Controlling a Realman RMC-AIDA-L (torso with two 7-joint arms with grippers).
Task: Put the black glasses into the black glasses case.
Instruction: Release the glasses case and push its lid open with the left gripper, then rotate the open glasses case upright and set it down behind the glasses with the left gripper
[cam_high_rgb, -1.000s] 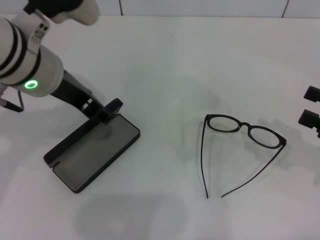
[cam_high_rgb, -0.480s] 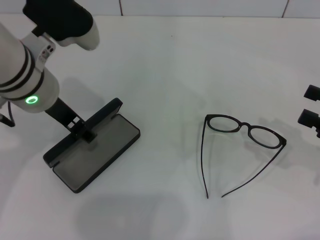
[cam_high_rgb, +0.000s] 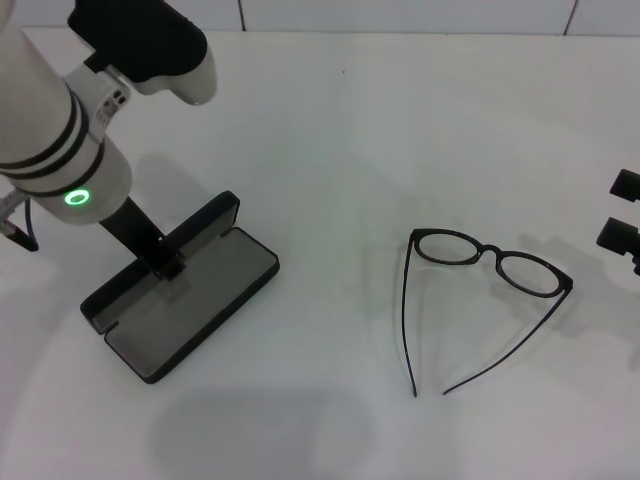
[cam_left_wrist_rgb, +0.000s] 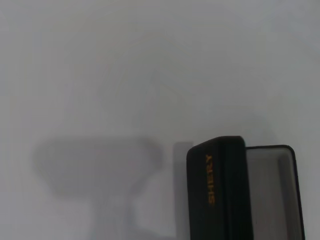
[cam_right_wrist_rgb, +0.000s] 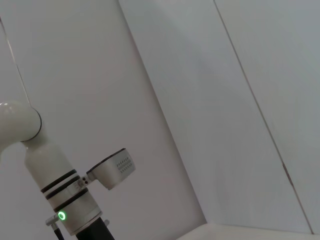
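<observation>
The black glasses (cam_high_rgb: 490, 263) lie on the white table at right, lenses far, both temple arms spread toward me. The black glasses case (cam_high_rgb: 190, 298) lies open at left, grey lining up, its lid (cam_high_rgb: 160, 262) standing along the far-left side. In the left wrist view the lid (cam_left_wrist_rgb: 217, 192) shows orange lettering beside the grey lining. My left gripper (cam_high_rgb: 168, 264) is half open and closing, its tip touching the middle of the lid's top edge. My right gripper (cam_high_rgb: 622, 212) is parked open at the right edge, apart from the glasses.
The white table (cam_high_rgb: 330, 150) ends at a tiled wall along the far edge. My left arm (cam_high_rgb: 60, 130), with its green light, hangs over the table's left side. The right wrist view shows only the wall and the left arm (cam_right_wrist_rgb: 55, 180).
My left gripper has slid along the lid from its far corner to its middle, and the lid now stands open a little wider. The glasses and right gripper have not moved.
</observation>
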